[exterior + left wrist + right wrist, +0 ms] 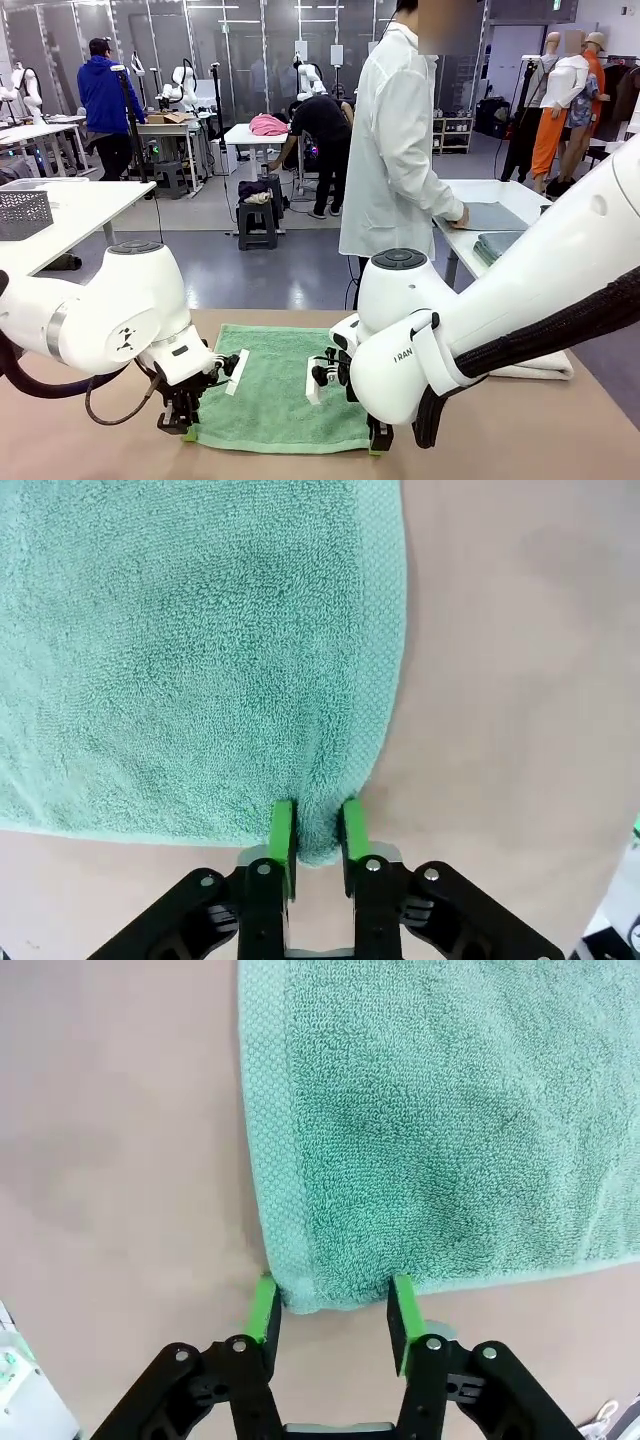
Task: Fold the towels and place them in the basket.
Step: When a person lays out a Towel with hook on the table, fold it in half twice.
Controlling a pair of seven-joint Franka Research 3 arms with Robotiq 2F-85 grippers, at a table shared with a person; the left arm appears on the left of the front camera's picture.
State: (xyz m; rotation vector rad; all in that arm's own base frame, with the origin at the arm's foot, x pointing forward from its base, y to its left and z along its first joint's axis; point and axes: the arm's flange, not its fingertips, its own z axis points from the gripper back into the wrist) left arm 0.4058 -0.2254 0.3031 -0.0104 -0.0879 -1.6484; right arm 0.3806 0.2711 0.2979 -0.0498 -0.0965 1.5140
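Observation:
A mint green towel (280, 385) lies spread flat on the brown table. My left gripper (180, 425) is down at its near left corner. In the left wrist view the left gripper (315, 830) is shut on that corner, and the towel (200, 650) bunches up between the green pads. My right gripper (378, 440) is at the near right corner. The right wrist view shows the right gripper (330, 1305) open, its pads straddling the flat corner of the towel (440, 1130). A folded off-white towel (545, 368) lies behind my right arm. The basket is in view at the far left.
A person in a white coat (400, 150) stands beyond the table's far edge, a hand on grey cloth (495, 215) on a side table at the right. A pale grey mesh basket (22, 213) sits on another table at the far left. Bare brown tabletop (100, 450) surrounds the towel.

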